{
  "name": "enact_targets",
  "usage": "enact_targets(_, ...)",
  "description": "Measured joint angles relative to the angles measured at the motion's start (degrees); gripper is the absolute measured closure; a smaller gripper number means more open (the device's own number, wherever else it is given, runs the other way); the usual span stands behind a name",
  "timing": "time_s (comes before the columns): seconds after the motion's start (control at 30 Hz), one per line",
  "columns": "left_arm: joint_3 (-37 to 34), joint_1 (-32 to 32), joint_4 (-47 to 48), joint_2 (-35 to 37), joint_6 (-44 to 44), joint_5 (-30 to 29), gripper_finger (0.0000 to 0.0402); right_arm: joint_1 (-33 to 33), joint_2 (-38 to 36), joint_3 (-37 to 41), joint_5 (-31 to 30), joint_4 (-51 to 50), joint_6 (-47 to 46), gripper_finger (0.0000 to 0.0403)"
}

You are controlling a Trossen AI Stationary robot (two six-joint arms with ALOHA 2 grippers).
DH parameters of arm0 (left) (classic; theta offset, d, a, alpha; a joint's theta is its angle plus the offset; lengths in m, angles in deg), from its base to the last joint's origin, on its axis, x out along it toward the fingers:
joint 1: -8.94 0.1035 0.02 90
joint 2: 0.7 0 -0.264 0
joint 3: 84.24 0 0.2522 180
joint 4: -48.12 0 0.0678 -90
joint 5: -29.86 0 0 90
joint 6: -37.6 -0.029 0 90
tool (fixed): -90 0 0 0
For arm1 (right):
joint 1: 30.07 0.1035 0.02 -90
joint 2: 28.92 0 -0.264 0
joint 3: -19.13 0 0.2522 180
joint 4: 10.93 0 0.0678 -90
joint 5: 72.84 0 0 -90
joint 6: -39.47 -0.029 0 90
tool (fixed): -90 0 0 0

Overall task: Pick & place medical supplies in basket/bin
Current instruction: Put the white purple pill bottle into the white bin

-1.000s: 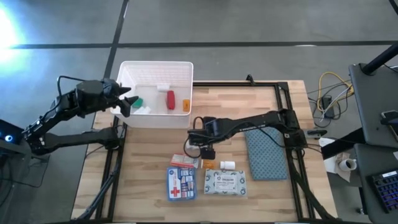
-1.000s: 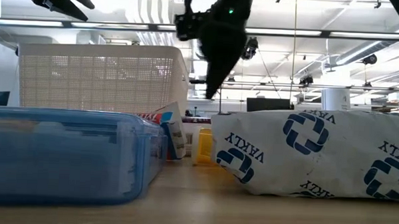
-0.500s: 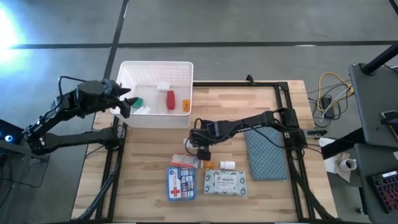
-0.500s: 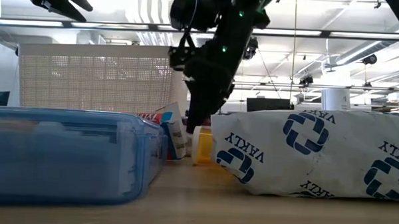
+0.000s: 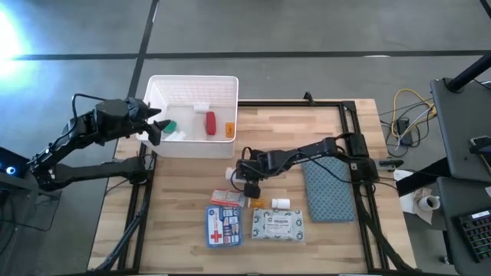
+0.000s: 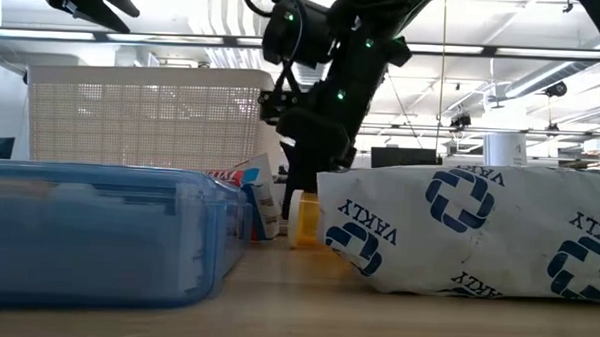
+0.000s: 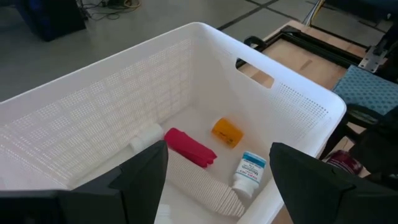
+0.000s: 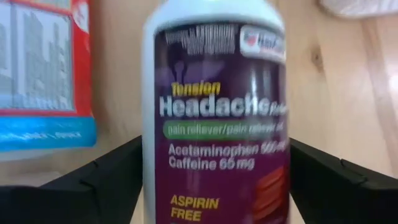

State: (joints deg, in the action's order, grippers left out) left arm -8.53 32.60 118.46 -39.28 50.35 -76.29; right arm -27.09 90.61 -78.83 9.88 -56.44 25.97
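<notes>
The white slotted bin point(image 5: 192, 78) stands at the table's far left; in it lie a red tube point(image 7: 189, 146), an orange piece point(image 7: 227, 132), a tan roll point(image 7: 199, 190) and a white bottle point(image 7: 249, 171). My left gripper point(image 5: 157, 126) hovers open over the bin's left edge, empty. My right gripper point(image 5: 249, 184) is low at the table's middle, open. Its fingers stand on either side of a white pill bottle with a purple label point(image 8: 214, 93), which lies on the wood. Nearer lie the blue-white first-aid pouch point(image 5: 223, 226) and the white wipes pack point(image 5: 278, 225). My right gripper comes at the pill bottle from above, one finger point(image 8: 93, 180) along each long side of its labelled body point(image 8: 186, 155). The bottle lies flat on the table. Whether the fingers touch its sides, I cannot tell.
A red-white box point(image 5: 228, 199), a small white bottle point(image 5: 281, 202) and an orange bit point(image 5: 257, 202) lie just near of my right gripper. The blue-grey cloth pad point(image 5: 328, 188) lies to its right. Bare wood lies at the table's far right.
My right gripper has come down toward the table and shifted slightly left and near, ending low around the pill bottle. My left arm has kept still over the bin.
</notes>
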Motion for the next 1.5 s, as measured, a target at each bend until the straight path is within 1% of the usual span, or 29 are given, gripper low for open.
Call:
enact_targets(0.1, 0.0, 0.0, 0.0, 0.0, 0.0, 0.0, 0.0140, 0.0, 0.0, 0.4, 0.3, -0.1, -1.0, 0.0077)
enact_targets(0.23, 0.0, 0.0, 0.0, 0.0, 0.0, 0.0, 0.0140, 0.0, 0.0, -0.2, 0.5, -0.8, -7.2, 0.0089)
enact_targets(0.37, 0.0, 0.0, 0.0, 0.0, 0.0, 0.0, 0.0140, 0.0, -0.6, -2.6, 0.4, -3.3, -9.8, 0.0130)
enact_targets(0.47, 0.0, 0.0, 0.0, 0.0, 0.0, 0.0, 0.0140, 0.1, -1.9, -5.2, 0.4, -7.4, -9.9, 0.0162)
enact_targets(0.53, 0.0, 0.0, -0.1, 0.0, 0.0, -0.1, 0.0140, 0.1, -2.9, -7.2, 0.5, -11.0, -9.9, 0.0173)
enact_targets(0.67, 0.0, 0.0, -0.7, -0.3, 0.0, -0.1, 0.0140, 0.1, -6.9, -10.6, 1.3, -16.2, -9.9, 0.0168)
enact_targets(0.77, 0.0, 0.0, -1.2, -0.4, 0.1, -0.1, 0.0140, 0.1, -11.2, -12.4, 1.4, -17.6, -10.2, 0.0157)
enact_targets(0.87, 0.0, 0.0, -1.6, -0.4, 1.0, -0.1, 0.0140, 0.1, -15.7, -14.0, 1.3, -17.5, -12.3, 0.0153)
enact_targets(0.93, 0.0, 0.0, -1.6, -0.4, 1.3, -0.1, 0.0140, -0.2, -18.3, -15.4, 0.0, -15.6, -14.1, 0.0154)
enact_targets(0.97, 0.0, 0.0, -1.6, -0.4, 1.3, -0.1, 0.0140, -0.3, -19.2, -15.9, -1.7, -13.8, -14.4, 0.0155)
enact_targets(1.07, -0.1, 0.0, -1.9, -0.4, 1.3, -0.1, 0.0140, -1.7, -20.4, -17.7, -7.1, -4.7, -13.2, 0.0156)
enact_targets(1.13, -0.1, 0.0, -2.7, -0.4, 1.5, 0.0, 0.0140, -3.6, -19.4, -19.1, -7.5, 1.2, -11.7, 0.0156)
enact_targets(1.2, -0.1, 0.0, -3.2, -0.4, 2.0, 0.0, 0.0140, -5.9, -17.1, -21.3, -5.9, 6.5, -11.6, 0.0156)
enact_targets(1.23, -0.1, 0.0, -3.4, -0.4, 2.5, 0.0, 0.0140, -7.1, -15.5, -22.6, -5.0, 7.2, -11.6, 0.0156)
enact_targets(1.37, -0.1, 0.0, -3.5, -0.3, 3.5, 0.0, 0.0140, -11.6, -7.2, -30.4, -4.3, 5.6, -11.5, 0.0155)
enact_targets(1.43, -0.1, 0.0, -2.7, 0.4, 4.3, 0.1, 0.0140, -13.5, -2.9, -35.0, -3.6, 4.1, -11.6, 0.0147)
enact_targets(1.5, -0.1, 0.0, -2.2, 0.8, 4.5, 0.1, 0.0140, -15.0, 1.2, -39.9, -1.9, 0.6, -11.6, 0.0135)
